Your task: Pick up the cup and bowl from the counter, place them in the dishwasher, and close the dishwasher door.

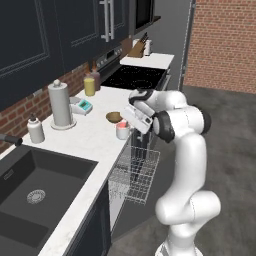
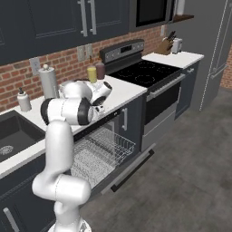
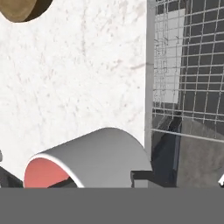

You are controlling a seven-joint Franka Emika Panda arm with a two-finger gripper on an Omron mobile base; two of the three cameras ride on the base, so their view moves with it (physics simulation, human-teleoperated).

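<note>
Cup (image 3: 87, 159) cut off below, tool (image 1: 131, 126) hidden

The cup (image 1: 122, 130) stands on the counter (image 1: 95, 137) near its front edge, with the bowl (image 1: 114, 117) just behind it. Below that edge the dishwasher's wire rack (image 1: 136, 173) is slid out over the lowered dishwasher door (image 2: 129, 168). The sink (image 1: 30, 192) lies left along the counter.

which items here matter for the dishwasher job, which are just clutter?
Job:
cup, by the counter edge
bowl, behind the cup
dishwasher rack, pulled out
dishwasher door, open
pincer, at the cup

Clutter:
paper towel roll
soap bottle
yellow bottle
sink
stove
knife block
</note>
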